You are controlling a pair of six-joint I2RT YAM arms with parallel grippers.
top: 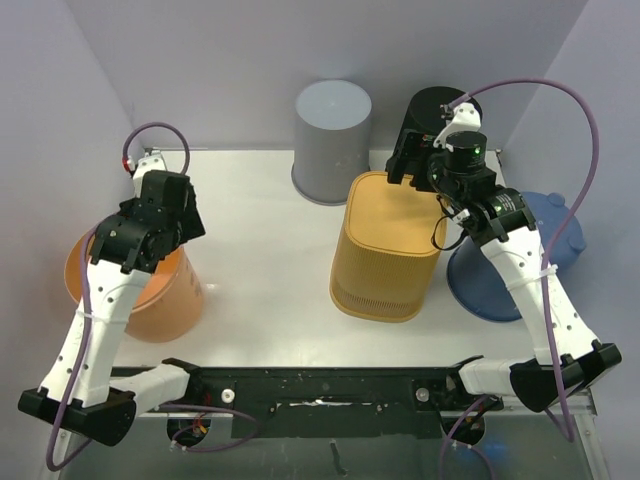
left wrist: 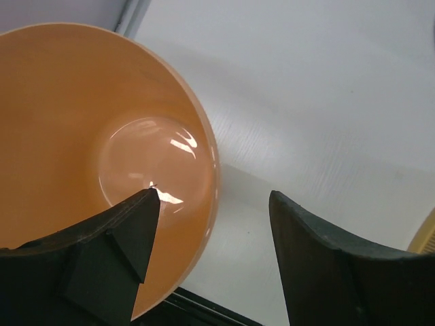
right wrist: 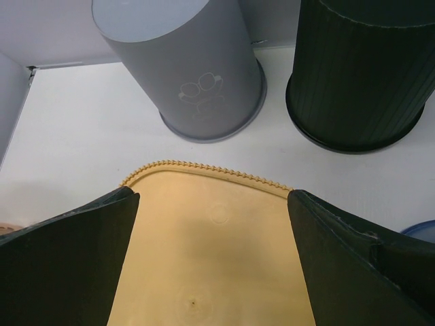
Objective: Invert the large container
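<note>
From the top view, the table (top: 260, 230) carries five containers, one of each colour. The large orange container (top: 165, 300) stands at the near left, mouth up, partly hidden under the left arm (top: 100, 310). It is a smooth, round tub that widens toward its rim. A yellow container (top: 385, 260) sits near the middle, bottom up. A grey container (top: 332, 140) and a black container (top: 430, 105) stand at the back, both inverted. A blue container (top: 560, 225) lies at the right behind the right arm (top: 530, 290). There are two arms, one on each side.

In the left wrist view, the left gripper (left wrist: 211, 204) has its jaws apart and holds nothing. One finger (left wrist: 132, 231) hangs over the orange container's glossy inside, and the other is outside over bare table, so the rim lies between them. Whether either finger touches the rim cannot be told. The round floor of the tub shows bright reflections. A sliver of the yellow container shows at the right edge.

In the right wrist view, the right gripper (right wrist: 212, 197) is spread wide over the yellow container's flat base, which has a stitched-looking edge, and grips nothing. Beyond it stand the grey container, which has a small embossed mark on its wall, and the ribbed black one. A strip of the blue one shows at the right edge.
</note>
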